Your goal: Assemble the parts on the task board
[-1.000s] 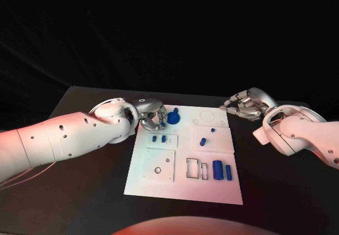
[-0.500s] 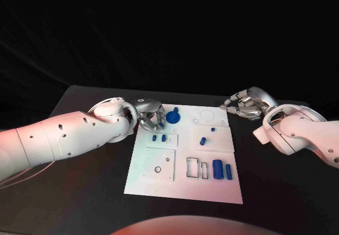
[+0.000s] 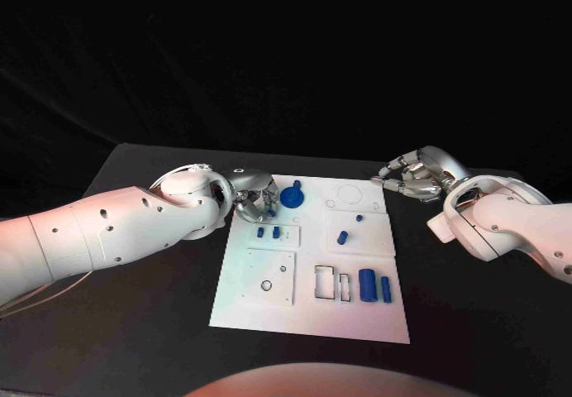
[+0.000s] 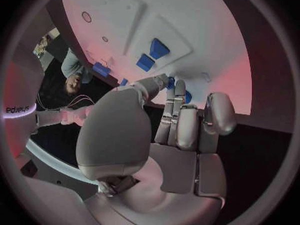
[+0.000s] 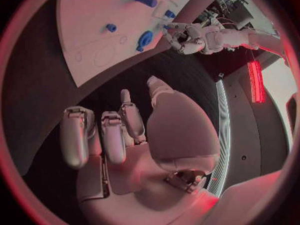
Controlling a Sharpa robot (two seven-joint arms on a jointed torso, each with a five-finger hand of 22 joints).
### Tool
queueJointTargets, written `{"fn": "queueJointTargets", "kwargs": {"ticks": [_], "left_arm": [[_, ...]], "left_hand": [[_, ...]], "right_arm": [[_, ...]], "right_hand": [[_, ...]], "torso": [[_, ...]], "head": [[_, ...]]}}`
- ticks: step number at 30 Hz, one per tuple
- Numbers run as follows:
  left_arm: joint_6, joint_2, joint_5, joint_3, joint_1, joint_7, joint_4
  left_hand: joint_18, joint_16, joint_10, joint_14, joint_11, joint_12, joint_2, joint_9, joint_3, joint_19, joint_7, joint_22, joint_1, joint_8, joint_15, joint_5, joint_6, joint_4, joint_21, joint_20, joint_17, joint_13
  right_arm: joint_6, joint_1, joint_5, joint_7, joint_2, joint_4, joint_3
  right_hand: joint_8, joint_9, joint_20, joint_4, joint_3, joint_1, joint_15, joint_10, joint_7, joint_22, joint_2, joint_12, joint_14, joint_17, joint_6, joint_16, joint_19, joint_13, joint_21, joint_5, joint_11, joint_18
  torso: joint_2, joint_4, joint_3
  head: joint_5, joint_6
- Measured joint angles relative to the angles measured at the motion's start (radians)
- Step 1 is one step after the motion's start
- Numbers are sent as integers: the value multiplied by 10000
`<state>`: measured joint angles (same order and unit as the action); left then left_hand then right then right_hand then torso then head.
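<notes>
The scene is dim, set against a black background. Light falls from above onto the white task board [image 3: 312, 265], the brightest area, while the dark surface [image 3: 143, 331] swallows detail. A reddish glow tints the left arm [image 3: 96, 236] and both wrist views. The wrist pictures bend straight edges at their rims, and the nearby left robot hand [image 4: 169, 130] looks soft.
</notes>
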<state>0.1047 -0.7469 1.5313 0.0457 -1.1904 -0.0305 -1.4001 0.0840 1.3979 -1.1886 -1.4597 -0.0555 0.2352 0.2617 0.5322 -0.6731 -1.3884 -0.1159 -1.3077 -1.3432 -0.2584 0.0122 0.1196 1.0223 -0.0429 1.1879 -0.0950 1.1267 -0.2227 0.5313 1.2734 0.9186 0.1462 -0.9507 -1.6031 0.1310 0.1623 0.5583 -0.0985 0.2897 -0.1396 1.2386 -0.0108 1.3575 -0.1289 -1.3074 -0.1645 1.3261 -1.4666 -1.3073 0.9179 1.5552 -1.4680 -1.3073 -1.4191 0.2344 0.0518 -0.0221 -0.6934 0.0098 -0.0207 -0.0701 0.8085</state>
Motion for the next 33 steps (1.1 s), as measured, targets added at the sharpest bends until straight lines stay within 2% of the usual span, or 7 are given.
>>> {"fn": "queueJointTargets", "kwargs": {"ticks": [23, 33], "left_arm": [[-243, 247, 23, 17, 0, -97, 183], [-364, 301, 27, 17, -4, -212, 225]], "left_hand": [[2, 0, 1, 0, 0, -35, -11, -1, 0, 1, 0, 2, 11, 0, 0, -39, -1, 0, 0, 0, -16, 2], [2, -39, 1, 0, -1, -86, -11, -2, 0, 1, 0, 2, 11, 39, 0, -175, -2, 0, -41, 0, -65, -8]], "right_arm": [[0, 0, 6, 2, -14, -32, 0], [0, 0, 8, 2, -14, -39, 0]], "right_hand": [[0, 12, 37, 0, 0, 0, 0, 0, 0, -6, 0, 0, 0, 0, 0, 0, 37, -8, 39, 0, 0, 0], [0, 20, 37, 0, 0, 0, 0, 0, 0, -5, 0, 0, 0, 0, 0, 0, 37, -7, 39, 0, 0, 0]], "torso": [[-3, -2, -2], [-4, 3, -2]], "head": [[18, -4], [22, 21]]}}
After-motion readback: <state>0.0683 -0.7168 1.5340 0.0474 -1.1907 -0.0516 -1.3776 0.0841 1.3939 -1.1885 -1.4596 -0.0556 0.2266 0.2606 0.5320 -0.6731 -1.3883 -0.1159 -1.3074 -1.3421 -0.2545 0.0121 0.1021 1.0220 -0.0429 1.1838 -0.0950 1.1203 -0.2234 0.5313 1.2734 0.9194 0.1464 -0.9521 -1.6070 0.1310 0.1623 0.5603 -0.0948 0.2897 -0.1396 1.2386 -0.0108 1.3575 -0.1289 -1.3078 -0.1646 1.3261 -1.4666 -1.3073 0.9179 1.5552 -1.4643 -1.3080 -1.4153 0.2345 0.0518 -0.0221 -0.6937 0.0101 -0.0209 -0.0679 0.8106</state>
